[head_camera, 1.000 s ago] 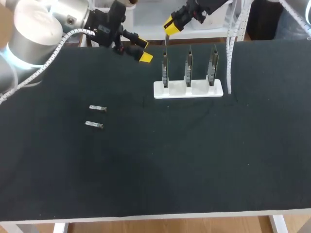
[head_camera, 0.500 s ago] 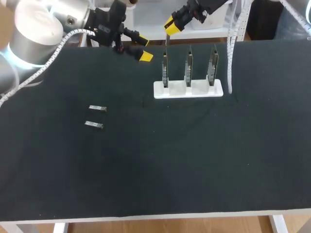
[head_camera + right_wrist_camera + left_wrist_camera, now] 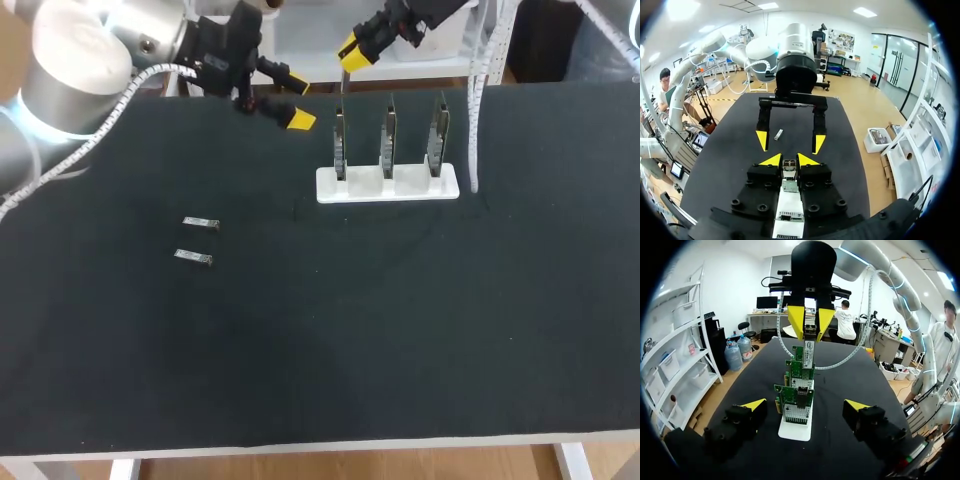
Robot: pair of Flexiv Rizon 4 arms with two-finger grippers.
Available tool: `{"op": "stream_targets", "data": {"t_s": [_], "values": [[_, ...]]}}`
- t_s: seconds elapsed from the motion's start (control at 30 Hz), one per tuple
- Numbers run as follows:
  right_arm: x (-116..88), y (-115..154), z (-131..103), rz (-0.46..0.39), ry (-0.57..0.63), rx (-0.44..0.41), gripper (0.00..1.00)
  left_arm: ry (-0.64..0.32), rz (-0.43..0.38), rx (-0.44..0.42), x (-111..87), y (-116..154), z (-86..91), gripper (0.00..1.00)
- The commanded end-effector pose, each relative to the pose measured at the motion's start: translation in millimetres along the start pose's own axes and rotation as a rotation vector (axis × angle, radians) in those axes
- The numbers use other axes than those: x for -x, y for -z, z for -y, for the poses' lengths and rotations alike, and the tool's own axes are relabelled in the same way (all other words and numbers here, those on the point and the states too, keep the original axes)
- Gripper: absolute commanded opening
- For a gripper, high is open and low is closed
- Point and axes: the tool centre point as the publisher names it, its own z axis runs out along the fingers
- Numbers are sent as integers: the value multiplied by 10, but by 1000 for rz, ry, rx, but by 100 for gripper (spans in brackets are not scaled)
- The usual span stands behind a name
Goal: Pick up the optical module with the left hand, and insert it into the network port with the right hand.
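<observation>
Pinches optical module [image 3: 807, 354] upright in right gripper [image 3: 349, 55], fingers narrow on it, above end network card [image 3: 340, 140] of white stand [image 3: 388, 184]. Hangs left gripper [image 3: 297, 102] empty, fingers wide, beside stand at far table [image 3: 400, 330] edge. Shows two spare modules [image 3: 201, 223] flat on table, well apart from stand.

Green network cards [image 3: 795, 402], black table [image 3: 350, 330]

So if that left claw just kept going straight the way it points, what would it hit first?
Probably the nearest network card on the white stand, which is dead ahead of the left gripper. Height is hard to judge, so it could meet the stand instead.
</observation>
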Motion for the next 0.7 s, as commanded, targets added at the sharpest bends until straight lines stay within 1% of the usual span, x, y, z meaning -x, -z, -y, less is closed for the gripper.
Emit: {"op": "stream_targets", "data": {"t_s": [0.03,0.4,0.7], "values": [[12,4,83,1,-2,279,0,0,-4,-6,0,-12,-31,100],[-1,-3,77,1,1,286,0,-16,-28,-21,12,-10,-75,100],[-12,12,80,1,-2,285,0,-11,-19,-26,14,-55,-114,100]]}}
